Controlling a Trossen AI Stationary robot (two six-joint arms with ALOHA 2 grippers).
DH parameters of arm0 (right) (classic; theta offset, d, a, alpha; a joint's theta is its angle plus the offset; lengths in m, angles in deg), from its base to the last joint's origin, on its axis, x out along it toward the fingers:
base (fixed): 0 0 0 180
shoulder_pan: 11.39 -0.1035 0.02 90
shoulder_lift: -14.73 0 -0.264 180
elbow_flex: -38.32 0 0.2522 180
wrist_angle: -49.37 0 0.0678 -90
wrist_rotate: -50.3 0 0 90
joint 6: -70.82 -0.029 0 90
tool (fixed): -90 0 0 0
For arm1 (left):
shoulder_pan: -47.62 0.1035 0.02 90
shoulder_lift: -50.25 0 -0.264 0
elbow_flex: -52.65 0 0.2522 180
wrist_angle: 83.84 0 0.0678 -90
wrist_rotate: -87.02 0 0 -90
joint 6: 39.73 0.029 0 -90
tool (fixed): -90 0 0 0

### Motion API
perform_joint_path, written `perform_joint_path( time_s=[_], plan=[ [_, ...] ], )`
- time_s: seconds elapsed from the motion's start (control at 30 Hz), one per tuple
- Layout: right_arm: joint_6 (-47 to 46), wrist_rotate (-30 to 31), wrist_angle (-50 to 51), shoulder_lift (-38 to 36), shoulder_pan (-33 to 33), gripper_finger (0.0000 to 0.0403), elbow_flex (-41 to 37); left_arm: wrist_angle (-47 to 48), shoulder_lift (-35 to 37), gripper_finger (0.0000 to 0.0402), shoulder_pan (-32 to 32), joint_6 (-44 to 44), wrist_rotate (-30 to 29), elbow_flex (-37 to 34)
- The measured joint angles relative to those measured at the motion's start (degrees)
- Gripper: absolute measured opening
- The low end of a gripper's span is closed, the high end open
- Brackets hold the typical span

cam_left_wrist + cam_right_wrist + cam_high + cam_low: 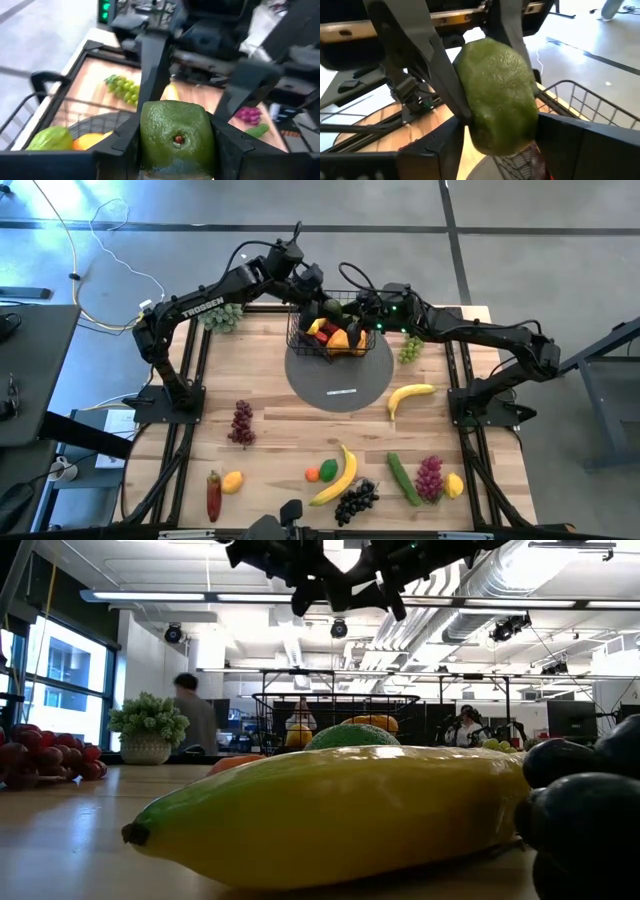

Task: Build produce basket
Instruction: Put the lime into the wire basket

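A green avocado (pixel 175 137) hangs in the air over the far part of the black wire basket (pixel 297 332), and both grippers are closed on it. My left gripper (pixel 322 298) comes from the table's left. My right gripper (pixel 352 310) comes from the right, and the two meet tip to tip. The basket stands on a grey round mat (pixel 340 380) and holds an orange, a yellow piece and a red piece. Its rim shows below the avocado (pixel 495 90) in the right wrist view. My left gripper pinches the avocado between its two fingers, one finger (pixel 122 145) on each flank of the end with the stem scar (pixel 178 138). The fingers slant slightly down from the table's left. The avocado is lifted clear above the basket. My right gripper has the avocado's other end (pixel 520 135) between its two fingers, and one finger (pixel 570 137) lies against its side. It comes nearly level from the table's right. The left gripper's fingers cross the same fruit just beyond mine.
On the table lie green grapes (pixel 410 348), a banana (pixel 410 393), purple grapes (pixel 241 423) and a pale leafy bunch (pixel 222 315). Near the front edge are another banana (pixel 338 477), black grapes (pixel 356 500), a cucumber (pixel 403 477) and small fruits. People move in the room beyond.
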Motion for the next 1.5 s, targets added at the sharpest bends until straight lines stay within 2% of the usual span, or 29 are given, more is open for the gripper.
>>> perform_joint_path(
  time_s=[0.27,0.43,0.5,0.67,0.87,1.07,1.5],
  plan=[
    [-2.6,2.4,0.4,0.0,2.1,0.0266,0.0,6.1,0.0,0.0156,0.9,6.3,-13.6,0.0],
    [-3.0,2.9,1.4,0.0,4.7,0.0272,0.0,10.3,-0.3,0.0156,2.7,11.5,-26.7,0.0],
    [-3.0,2.9,1.6,0.0,5.3,0.0272,0.0,10.9,-1.1,0.0155,3.7,12.7,-29.5,0.0],
    [-2.7,4.6,1.6,0.0,6.3,0.0273,0.0,10.9,-4.0,0.0156,6.6,13.3,-29.9,0.0],
    [-2.6,5.8,1.7,0.0,7.4,0.0273,0.0,11.9,-7.2,0.0176,8.3,13.4,-28.5,0.0],
    [-2.9,5.8,2.3,0.0,8.3,0.0273,0.0,12.0,-9.5,0.0174,8.5,15.8,-28.8,-0.1],
    [-2.9,5.8,2.7,0.0,8.3,0.0273,0.0,13.8,-13.5,0.0199,8.0,15.3,-28.8,0.0]
  ],
)
